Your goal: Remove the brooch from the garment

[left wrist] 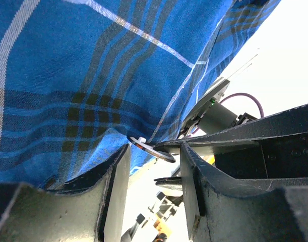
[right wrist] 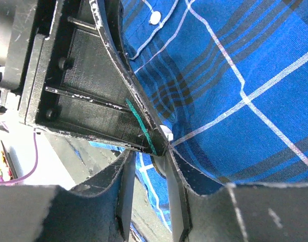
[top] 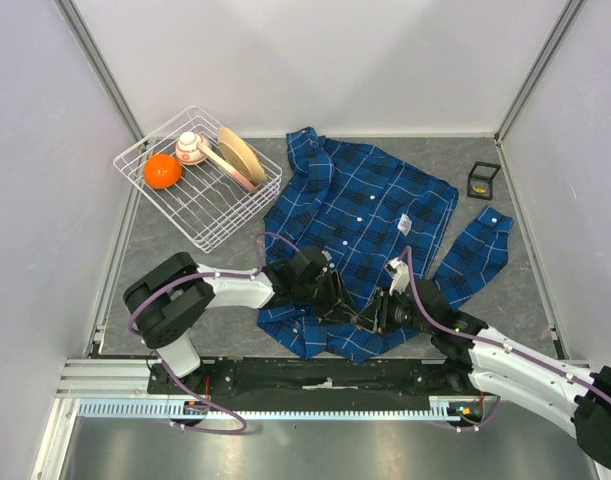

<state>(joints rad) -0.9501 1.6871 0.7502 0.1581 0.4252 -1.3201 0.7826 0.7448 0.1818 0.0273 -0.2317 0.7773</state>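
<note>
— Where is the brooch (left wrist: 151, 149)?
— It's a small round disc on the hem of the garment (top: 365, 200), right in the gap of the left gripper (left wrist: 155, 154). The fingers stand apart on either side of it. Whether they press it, I cannot tell.
— And the right gripper (right wrist: 149, 161)?
— Tip to tip with the left one, fingers close together at the raised hem. Gripping or not, I cannot tell.
— The rest of the garment?
— Spread flat beyond both grippers. A wire basket (top: 125, 160) sits well apart, beyond and left of the left gripper.
</note>
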